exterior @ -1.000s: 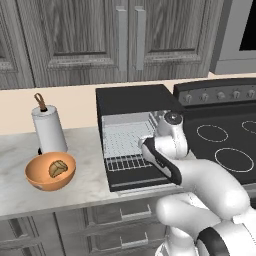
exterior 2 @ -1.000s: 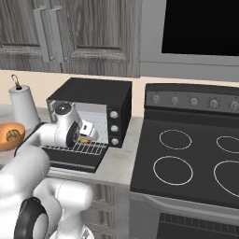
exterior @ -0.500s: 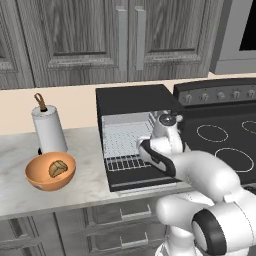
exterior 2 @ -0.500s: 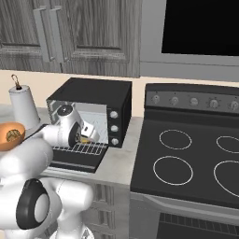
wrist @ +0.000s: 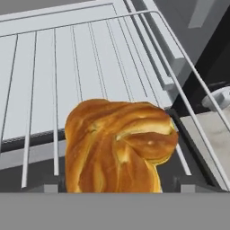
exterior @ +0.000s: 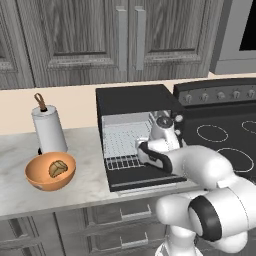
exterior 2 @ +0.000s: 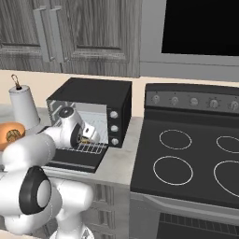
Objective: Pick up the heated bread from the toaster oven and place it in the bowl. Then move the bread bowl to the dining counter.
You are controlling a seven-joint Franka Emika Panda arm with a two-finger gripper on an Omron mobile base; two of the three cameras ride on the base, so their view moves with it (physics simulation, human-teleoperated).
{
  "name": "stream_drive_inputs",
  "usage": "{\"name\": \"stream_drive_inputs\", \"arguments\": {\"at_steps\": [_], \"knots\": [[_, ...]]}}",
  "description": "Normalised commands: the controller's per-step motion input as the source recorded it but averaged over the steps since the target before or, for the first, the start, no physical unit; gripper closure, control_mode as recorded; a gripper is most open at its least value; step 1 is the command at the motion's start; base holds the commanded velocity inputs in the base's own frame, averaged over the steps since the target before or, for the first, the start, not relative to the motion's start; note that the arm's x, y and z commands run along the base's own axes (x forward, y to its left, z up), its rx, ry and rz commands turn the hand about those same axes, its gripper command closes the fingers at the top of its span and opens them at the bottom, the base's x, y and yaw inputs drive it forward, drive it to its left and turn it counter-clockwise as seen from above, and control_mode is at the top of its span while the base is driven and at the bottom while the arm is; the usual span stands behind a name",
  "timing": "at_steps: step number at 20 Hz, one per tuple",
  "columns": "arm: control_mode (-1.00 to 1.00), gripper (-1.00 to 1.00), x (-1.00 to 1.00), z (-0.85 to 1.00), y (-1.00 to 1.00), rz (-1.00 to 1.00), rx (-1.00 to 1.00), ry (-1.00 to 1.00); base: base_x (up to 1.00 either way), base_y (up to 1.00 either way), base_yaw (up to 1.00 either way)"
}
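The heated bread, a golden-orange twisted lump, lies on the wire rack inside the black toaster oven, whose door hangs down. My gripper is inside the oven and open. One fingertip stands on each side of the bread with a small gap, and nothing is gripped. From the right, the gripper sits low over the rack. The orange-brown bowl stands on the counter left of the oven, with a duller tan bread piece inside it. The dining counter is out of view.
A paper towel roll stands just behind the bowl. The black stove with burner rings adjoins the oven's right side. Grey wall cabinets hang above, and drawers lie below the marbled counter.
My hand has eased a little deeper into the oven toward the bread. The bowl, the paper towel roll and the oven door have stayed put.
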Motion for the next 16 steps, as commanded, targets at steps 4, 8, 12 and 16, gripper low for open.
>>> {"name": "stream_drive_inputs", "arguments": {"at_steps": [4, 8, 12, 16], "knots": [[-1.00, 1.00, -0.02, 0.00, 0.00, 0.00, 0.00, 0.02, 0.00, 0.00, 0.00], [-1.00, 1.00, -0.90, 0.26, 0.04, 0.01, 0.00, -0.08, 0.00, 0.00, 0.00], [-1.00, 1.00, -1.00, 0.90, 0.49, 0.20, 0.00, -0.26, 0.00, 0.00, 0.00], [-1.00, 1.00, -1.00, 0.95, 0.96, 0.27, 0.00, -0.13, 0.00, 0.00, 0.00]]}}
